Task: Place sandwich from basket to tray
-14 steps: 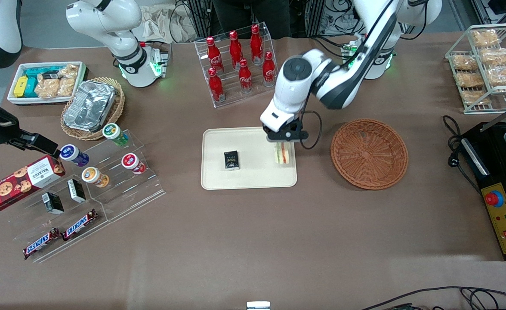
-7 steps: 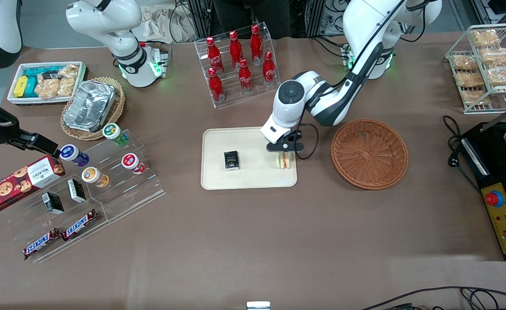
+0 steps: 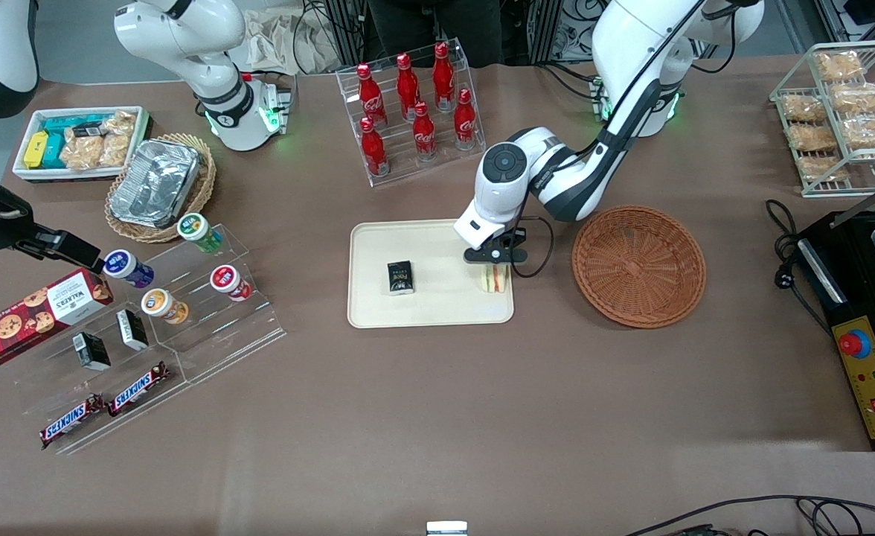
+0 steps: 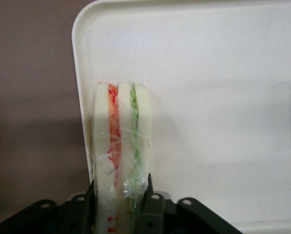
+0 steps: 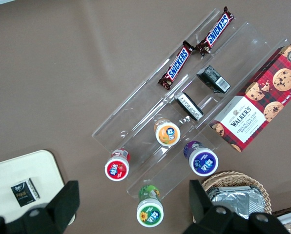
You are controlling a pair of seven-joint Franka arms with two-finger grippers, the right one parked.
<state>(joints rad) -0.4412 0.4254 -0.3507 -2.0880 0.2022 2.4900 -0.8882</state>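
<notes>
One sandwich (image 3: 494,278), wrapped in clear film, sits pinched between your claw's (image 3: 494,260) two fingers (image 4: 153,207), standing on edge with its orange and green layers showing. You have it down at the tray (image 3: 378,313), right against the tray's rim on the side toward the working arm's end of the bench. Whether it rests on the tray floor, you cannot tell. A small black packet (image 3: 400,277) lies flat on the tray too, well apart from the sandwich. The round brown basket (image 3: 638,265) sits just beside the tray, near the middle of the bench, toward the working arm's end.
</notes>
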